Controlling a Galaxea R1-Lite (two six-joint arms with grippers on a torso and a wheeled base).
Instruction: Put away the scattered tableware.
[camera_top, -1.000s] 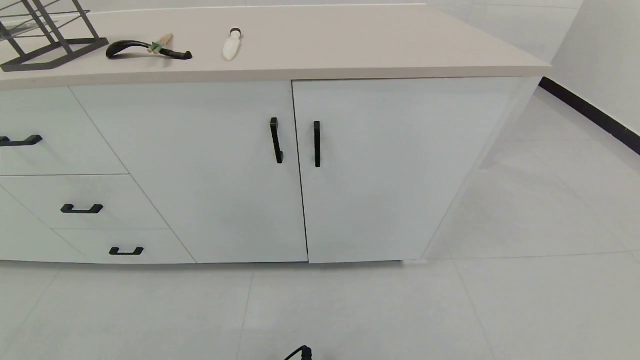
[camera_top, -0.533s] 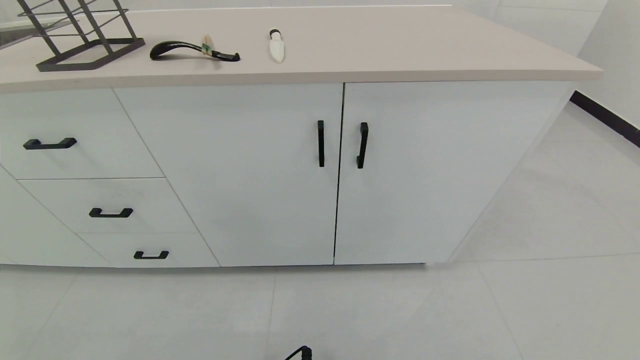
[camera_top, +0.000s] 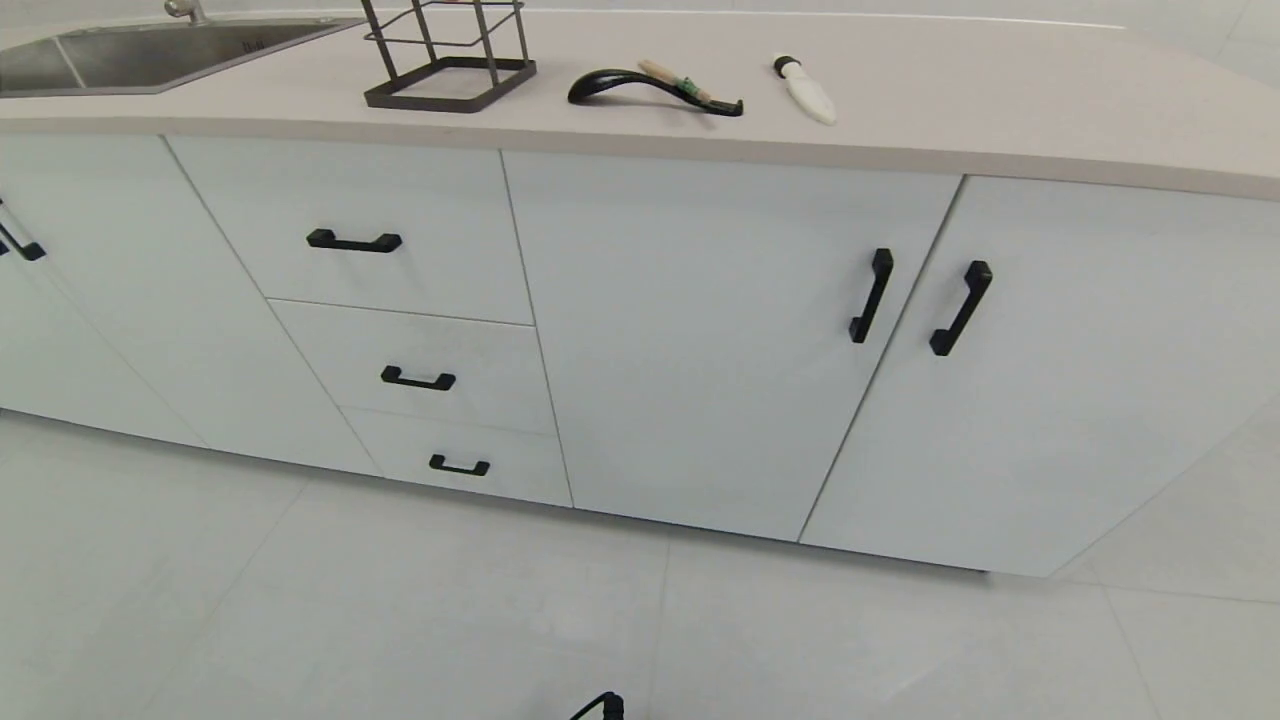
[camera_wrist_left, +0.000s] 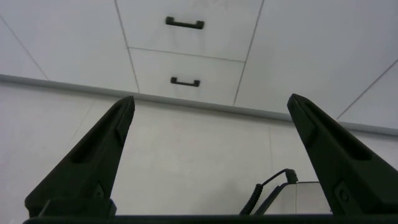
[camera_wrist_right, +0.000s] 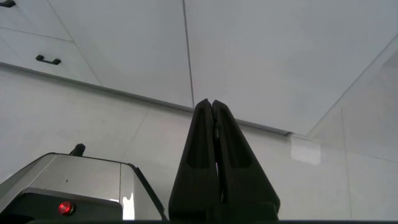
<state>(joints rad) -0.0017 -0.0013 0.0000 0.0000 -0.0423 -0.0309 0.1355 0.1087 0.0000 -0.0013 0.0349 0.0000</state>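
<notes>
In the head view, a pale worktop (camera_top: 1000, 100) runs across white cabinets. The scattered tableware lies on it, well right of a sink (camera_top: 130, 55) set in at the far left. A black ladle (camera_top: 600, 85) lies with its bowl toward a dark wire rack (camera_top: 450, 70) that stands near it. A wooden-handled utensil (camera_top: 662, 72) with a green band lies across the ladle's handle, and any print on the band is too small to read. Just to the right, apart from both, lies a white utensil (camera_top: 810, 97) with a black end. Below the rack are three stacked drawers (camera_top: 420, 340) with black horizontal handles, and to their right are two cabinet doors (camera_top: 700, 350) with upright black handles side by side. A grey tiled floor (camera_top: 400, 600) spreads in front. In the left wrist view, the left end effector (camera_wrist_left: 211, 99) is held higher than the worktop with its two dark fingers (camera_wrist_left: 112, 149) spread wide and nothing between them, and two of the drawer handles show beyond. In the right wrist view, the right end effector (camera_wrist_right: 211, 106) is closed, its fingers pressed flat together on nothing, and it points toward the foot of the cabinet doors where they meet the floor.
</notes>
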